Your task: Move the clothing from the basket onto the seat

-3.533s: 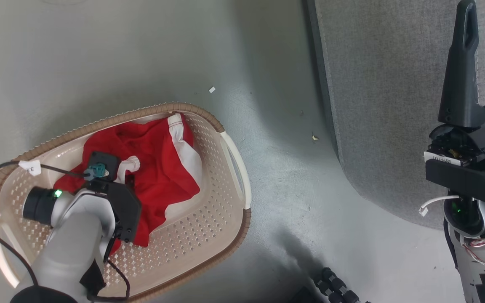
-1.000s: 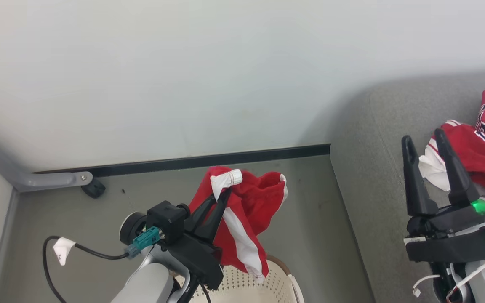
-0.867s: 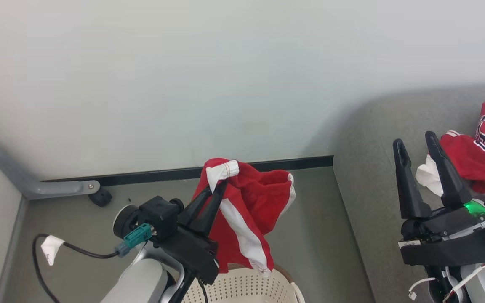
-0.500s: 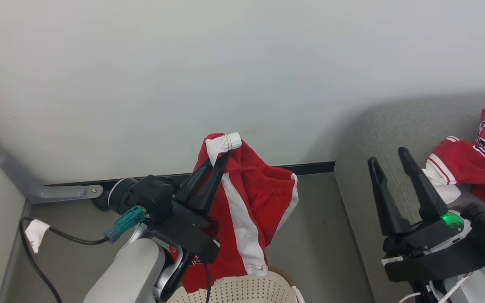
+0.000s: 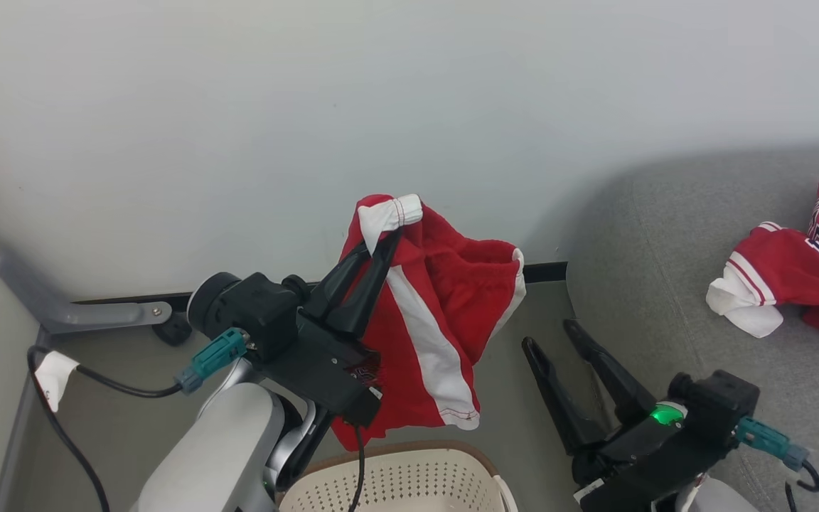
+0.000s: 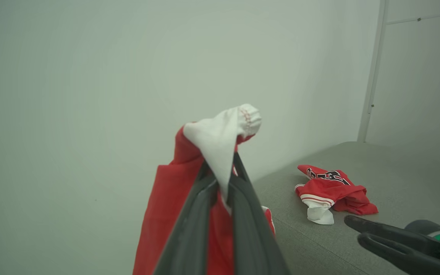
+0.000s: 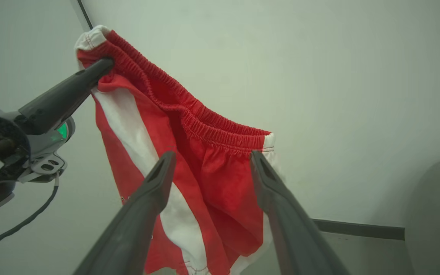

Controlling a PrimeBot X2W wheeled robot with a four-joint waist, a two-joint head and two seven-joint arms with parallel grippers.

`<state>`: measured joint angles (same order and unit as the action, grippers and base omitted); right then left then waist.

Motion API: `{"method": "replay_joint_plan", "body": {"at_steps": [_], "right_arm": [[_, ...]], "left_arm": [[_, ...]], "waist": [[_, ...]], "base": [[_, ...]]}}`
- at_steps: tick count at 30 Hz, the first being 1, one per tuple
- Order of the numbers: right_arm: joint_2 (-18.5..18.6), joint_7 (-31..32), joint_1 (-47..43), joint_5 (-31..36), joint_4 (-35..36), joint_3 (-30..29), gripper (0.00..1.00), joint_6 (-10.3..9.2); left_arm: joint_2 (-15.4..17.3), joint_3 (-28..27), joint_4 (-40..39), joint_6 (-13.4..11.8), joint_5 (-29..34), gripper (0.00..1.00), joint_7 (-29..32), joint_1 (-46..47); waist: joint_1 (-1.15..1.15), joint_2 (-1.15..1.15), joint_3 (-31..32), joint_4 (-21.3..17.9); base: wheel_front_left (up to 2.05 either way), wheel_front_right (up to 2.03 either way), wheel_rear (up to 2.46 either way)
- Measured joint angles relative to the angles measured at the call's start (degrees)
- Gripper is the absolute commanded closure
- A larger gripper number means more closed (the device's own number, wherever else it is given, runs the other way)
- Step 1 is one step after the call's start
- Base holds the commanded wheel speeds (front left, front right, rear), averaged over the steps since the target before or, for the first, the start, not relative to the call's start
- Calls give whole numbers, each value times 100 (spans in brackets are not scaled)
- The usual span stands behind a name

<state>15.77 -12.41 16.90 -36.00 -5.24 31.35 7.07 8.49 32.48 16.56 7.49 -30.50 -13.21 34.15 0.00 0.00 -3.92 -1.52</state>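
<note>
Two garments: red white-striped shorts (image 5: pixel 445 313) hang over the basket (image 5: pixel 416 487), waistband clamped in the left gripper (image 5: pixel 381 242) — the jersey (image 5: pixel 800 277) lies crumpled on the grey couch cushion (image 5: pixel 665 284). Nearby, the right gripper (image 5: pixel 548 334) stands spread wide, empty.

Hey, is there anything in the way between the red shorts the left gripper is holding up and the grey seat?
Only the robot's own right gripper: it stands open, low by the edge of the seat, between it and the shorts. The shorts hang down level with it from the shut left gripper, so they wouldn't pass above it.
</note>
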Motion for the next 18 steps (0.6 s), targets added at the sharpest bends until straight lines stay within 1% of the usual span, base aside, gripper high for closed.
{"method": "replay_joint_plan", "body": {"at_steps": [2,3,9,14,18], "right_arm": [[-14,25,133,-204,-157,189,0,0],[-27,82,318,-336,-363,416,0,0],[-114,191,753,-610,-918,922,0,0],[-126,354,1166,-756,-1405,1485,0,0],[-118,404,1344,-976,-1622,1768,0,0]], "left_arm": [[-16,9,-32,-1,0,100,18,18],[-47,19,-51,0,-1,100,54,54],[-147,119,-59,0,-10,100,109,96],[-189,188,-56,0,-13,100,158,125],[-220,235,-65,0,-27,100,172,190]], "waist": [[0,0,-18,19],[0,0,-35,44],[0,0,-68,158],[0,0,-76,310],[0,0,-71,406]], "base": [[0,0,0],[0,0,0],[0,0,0],[0,0,0],[0,0,0]]}}
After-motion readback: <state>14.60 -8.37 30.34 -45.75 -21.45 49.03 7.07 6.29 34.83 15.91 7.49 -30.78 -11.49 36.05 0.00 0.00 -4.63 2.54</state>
